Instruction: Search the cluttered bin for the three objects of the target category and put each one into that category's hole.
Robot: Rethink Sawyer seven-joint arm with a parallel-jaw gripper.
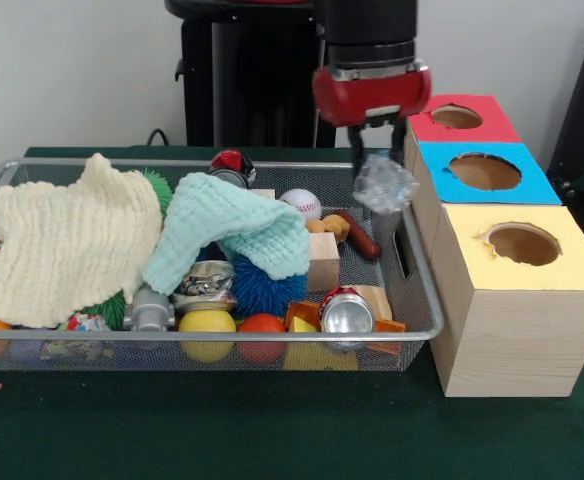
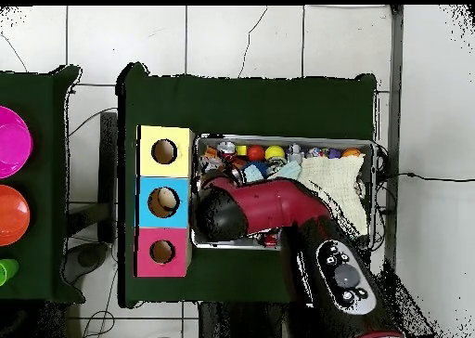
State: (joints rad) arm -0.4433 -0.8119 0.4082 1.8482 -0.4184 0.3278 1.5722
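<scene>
My gripper (image 1: 381, 172) hangs over the right end of the wire bin (image 1: 424, 300), shut on a crumpled piece of clear plastic (image 1: 383, 185) that is lifted clear of the clutter. A wooden box beside the bin has a red hole (image 1: 456, 117), a blue hole (image 1: 484, 171) and a yellow hole (image 1: 523, 243). A crushed can (image 1: 345, 313) lies at the bin's front right, and another crushed can (image 1: 204, 285) sits under the teal cloth (image 1: 234, 231). In the overhead view my arm (image 2: 269, 209) covers the bin's box-side end, hiding the gripper and its clear plastic.
A cream cloth (image 1: 67, 240) covers the bin's left half. Balls lie about: yellow (image 1: 207, 325), red (image 1: 262, 328), spiky blue (image 1: 267, 285), a baseball (image 1: 301, 203). Wooden blocks (image 1: 323, 261) and a brown sausage-shaped toy (image 1: 358, 235) sit near the right end. Coloured discs (image 2: 11, 214) rest on another table.
</scene>
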